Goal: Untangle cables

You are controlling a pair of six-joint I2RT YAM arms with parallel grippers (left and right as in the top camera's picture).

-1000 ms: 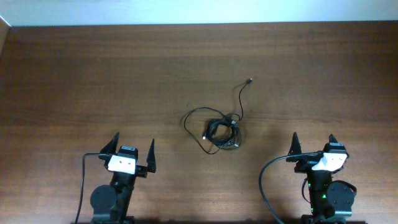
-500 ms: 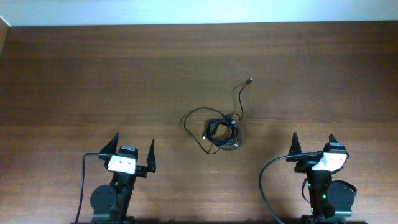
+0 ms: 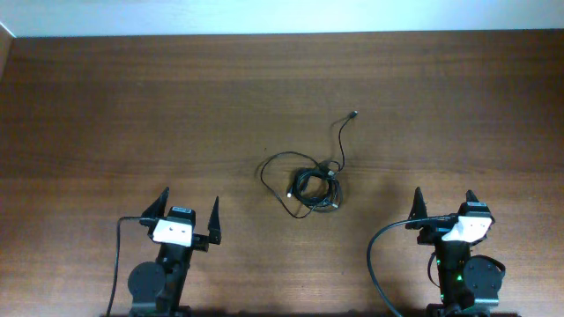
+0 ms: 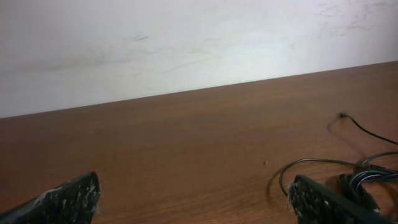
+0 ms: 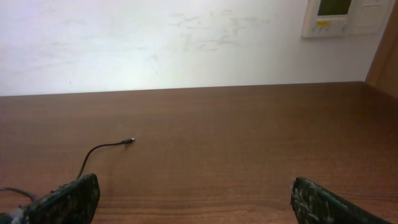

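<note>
The cables (image 3: 310, 183) lie as a small black tangle near the middle of the wooden table, with a loose loop at its left and one strand running up to a small plug (image 3: 354, 114). My left gripper (image 3: 187, 211) rests open near the front left, well short of the tangle. At the front right, my right gripper (image 3: 442, 204) also stands open with nothing in it. The left wrist view shows the cables (image 4: 367, 177) at its right edge, beyond the right fingertip (image 4: 317, 199). In the right wrist view only a strand and plug (image 5: 130, 141) show at the left.
The table (image 3: 132, 106) is dark wood and ends at a white wall along the back. A white wall panel (image 5: 333, 15) hangs at the upper right of the right wrist view. Thick black arm cables (image 3: 374, 255) loop beside each arm base.
</note>
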